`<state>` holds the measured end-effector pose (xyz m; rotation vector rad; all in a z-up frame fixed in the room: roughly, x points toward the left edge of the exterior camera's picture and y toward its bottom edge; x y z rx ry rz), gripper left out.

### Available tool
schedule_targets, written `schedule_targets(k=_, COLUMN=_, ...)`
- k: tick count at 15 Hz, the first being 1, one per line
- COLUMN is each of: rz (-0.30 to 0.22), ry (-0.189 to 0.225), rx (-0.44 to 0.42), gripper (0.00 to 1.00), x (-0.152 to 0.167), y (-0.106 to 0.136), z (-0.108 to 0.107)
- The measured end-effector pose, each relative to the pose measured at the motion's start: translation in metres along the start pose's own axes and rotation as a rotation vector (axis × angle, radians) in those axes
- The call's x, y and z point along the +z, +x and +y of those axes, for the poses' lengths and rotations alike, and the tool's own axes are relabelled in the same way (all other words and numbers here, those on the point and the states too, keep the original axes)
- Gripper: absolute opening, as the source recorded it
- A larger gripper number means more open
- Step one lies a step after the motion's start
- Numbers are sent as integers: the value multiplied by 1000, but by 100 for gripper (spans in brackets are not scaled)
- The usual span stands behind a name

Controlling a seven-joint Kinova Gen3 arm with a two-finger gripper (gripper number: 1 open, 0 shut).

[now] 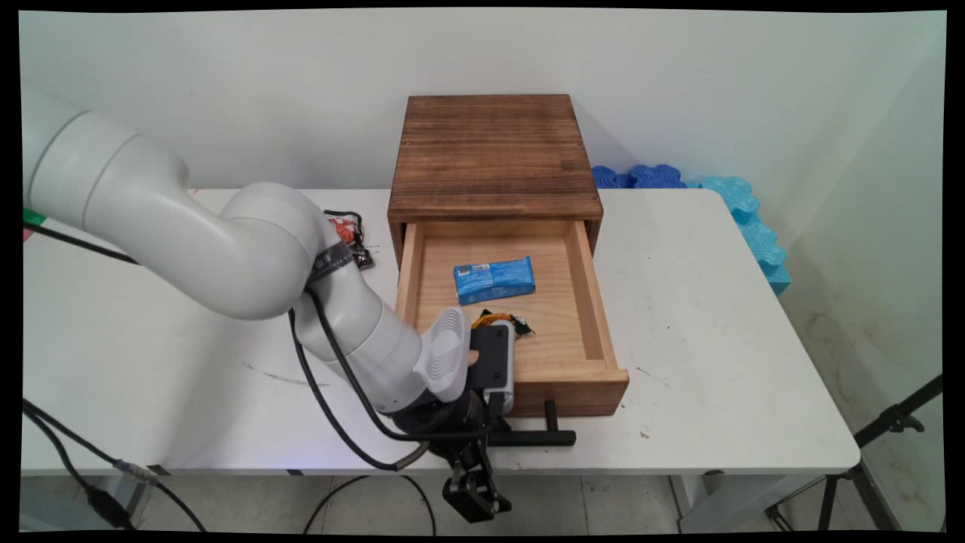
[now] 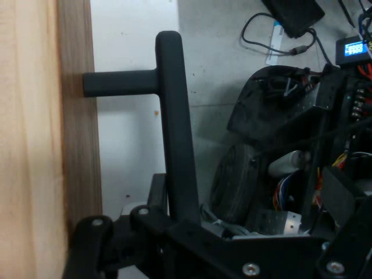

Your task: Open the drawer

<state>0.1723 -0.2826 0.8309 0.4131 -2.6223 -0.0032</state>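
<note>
Below the table edge, the tool (image 1: 473, 494) is at the drawer's black handle (image 2: 174, 133), fingers in view.

white table (image 1: 716, 317) | wooden box (image 1: 494, 151) with open drawer (image 1: 580, 302) | blue packet (image 1: 494, 279) in drawer | blue foam pieces (image 1: 742, 215) at far right edge | red-black wrapper (image 1: 350, 234) left of box

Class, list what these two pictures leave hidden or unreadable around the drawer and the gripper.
- Gripper fingers: main view, they show below the table edge; hand view, the bottom edge cuts them off at the handle. Open or shut is unclear.
- Dark wrapper in the drawer: main view, mostly behind the wrist.
- Packet left of the box: main view, the arm hides most.
- Blue pack: print too small.
</note>
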Motion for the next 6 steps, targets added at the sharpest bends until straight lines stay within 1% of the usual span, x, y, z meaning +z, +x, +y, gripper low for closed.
schedule_targets(k=6, rz=2, ry=-9, rx=-5, gripper=100, x=-2, y=-1, z=13)
